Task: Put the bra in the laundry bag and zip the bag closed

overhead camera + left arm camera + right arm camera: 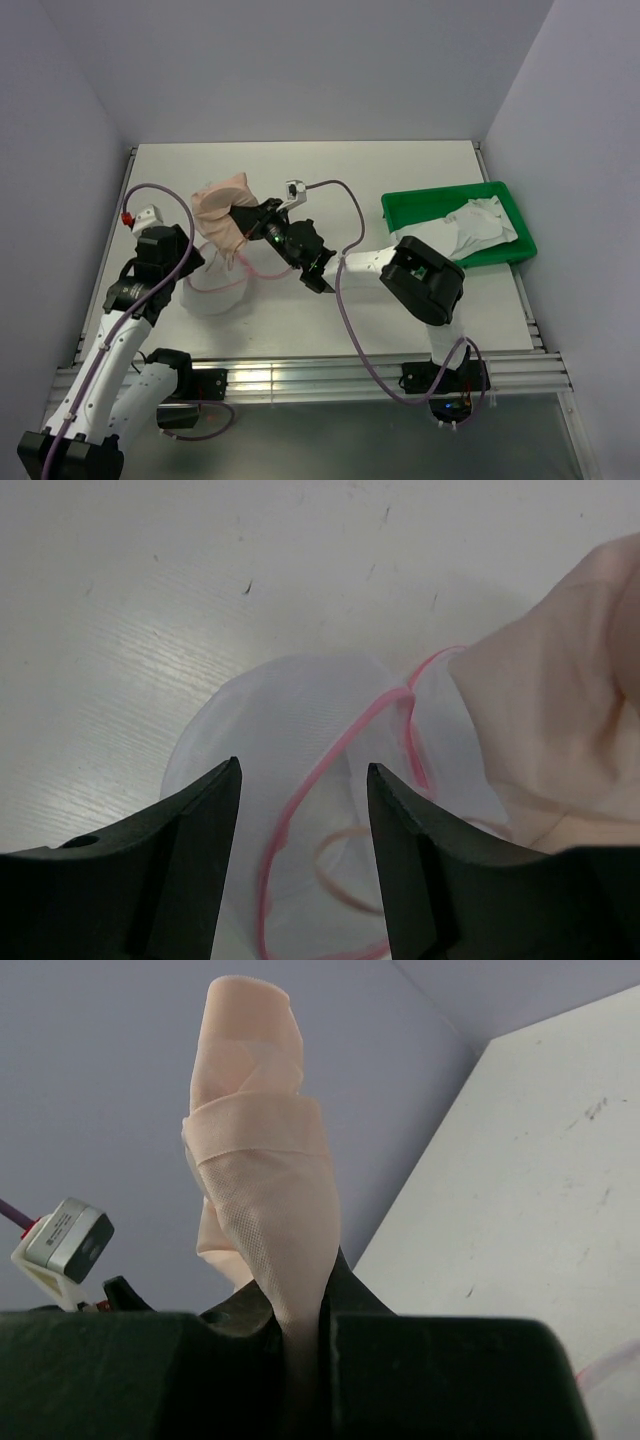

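Right claw (247, 216) is clamped on the bra (221, 210), pinching a bunched fold near 1 end. In the right wrist view the fabric stands up out of the closed jaws (300, 1332) in a twisted roll (255, 1150). The bra is held up off the tabletop (400, 170), just above and behind the laundry bag (214, 287), with its lower end drooping to the bag's rim.

Left claw (303, 780) hangs over the bag (285, 730) with its jaws apart and nothing in them. I can't tell if the tips touch the mesh. The pink zip line (335, 755) loops slackly across the bag mouth.

Handling, my guess: the bra is light, soft and floppy, so it will fold and sag wherever it isn't held. Grip a bunched cup or band, not a strap. The bag is thin, limp mesh that collapses, so pinch the rim beside the zip to keep the mouth open.

The tabletop is matte white with faint scuffs, and the walls are plain pale ones. A green tray (440, 196) holding white cloth (478, 224) sits well apart on the right.
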Controlling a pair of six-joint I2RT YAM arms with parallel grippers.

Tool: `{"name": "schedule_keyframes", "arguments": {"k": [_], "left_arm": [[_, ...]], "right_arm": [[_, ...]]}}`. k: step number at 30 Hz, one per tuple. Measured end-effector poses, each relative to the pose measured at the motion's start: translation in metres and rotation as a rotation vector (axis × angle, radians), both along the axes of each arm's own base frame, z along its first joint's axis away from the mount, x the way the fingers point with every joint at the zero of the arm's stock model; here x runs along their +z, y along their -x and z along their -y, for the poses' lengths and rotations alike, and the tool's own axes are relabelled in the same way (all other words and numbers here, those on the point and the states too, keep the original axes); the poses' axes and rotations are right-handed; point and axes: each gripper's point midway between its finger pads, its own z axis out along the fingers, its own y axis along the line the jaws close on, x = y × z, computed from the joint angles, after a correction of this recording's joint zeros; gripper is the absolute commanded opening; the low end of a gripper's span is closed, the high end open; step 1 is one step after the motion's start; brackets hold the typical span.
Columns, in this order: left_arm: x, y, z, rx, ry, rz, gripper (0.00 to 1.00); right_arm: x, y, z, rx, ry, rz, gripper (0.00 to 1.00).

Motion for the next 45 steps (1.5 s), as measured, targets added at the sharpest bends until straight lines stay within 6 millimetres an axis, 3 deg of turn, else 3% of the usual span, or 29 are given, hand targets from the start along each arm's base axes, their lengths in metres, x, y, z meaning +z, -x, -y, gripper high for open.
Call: {"name": "schedule_keyframes", "arguments": {"k": [4, 7, 8, 10, 11, 12, 19, 26, 33, 37, 45], "left_arm": [[-0.015, 0.003, 0.001, -0.008, 0.004, -0.036, 0.45], [-0.015, 0.004, 0.001, -0.007, 0.009, -0.031, 0.33], [-0.013, 0.004, 0.001, -0.008, 0.012, -0.023, 0.23], [-0.01, 0.002, 0.002, -0.013, 0.015, -0.011, 0.14], [-0.01, 0.002, 0.002, -0.016, 0.015, -0.007, 0.04], [-0.01, 0.002, 0.002, -0.018, 0.018, -0.007, 0.01], [-0.003, 0.0, -0.005, 0.0, 0.033, 0.025, 0.0], [0.009, -0.007, 0.0, -0.023, 0.066, 0.082, 0.0], [0.018, -0.018, 0.019, -0.1, 0.126, 0.13, 0.0], [0.021, -0.027, 0.04, -0.195, 0.188, 0.154, 0.0], [0.028, -0.028, 0.061, -0.304, 0.254, 0.18, 0.0]], "right_arm": [[-0.01, -0.001, -0.001, -0.02, 0.008, -0.015, 0.0], [-0.012, 0.006, -0.003, -0.017, 0.001, -0.02, 0.0], [-0.015, 0.009, -0.004, -0.012, 0.003, -0.024, 0.0], [-0.021, 0.014, -0.006, -0.001, 0.01, -0.029, 0.0], [-0.025, 0.017, -0.008, 0.004, 0.017, -0.034, 0.0], [-0.03, 0.02, -0.01, 0.008, 0.025, -0.038, 0.0], [-0.066, 0.038, -0.01, 0.034, 0.091, -0.077, 0.0], [-0.084, 0.049, -0.008, 0.066, 0.135, -0.085, 0.0], [-0.096, 0.068, -0.013, 0.158, 0.181, -0.068, 0.0], [-0.1, 0.074, -0.019, 0.204, 0.205, -0.068, 0.0], [-0.112, 0.066, -0.053, 0.255, 0.31, -0.111, 0.0]]}}
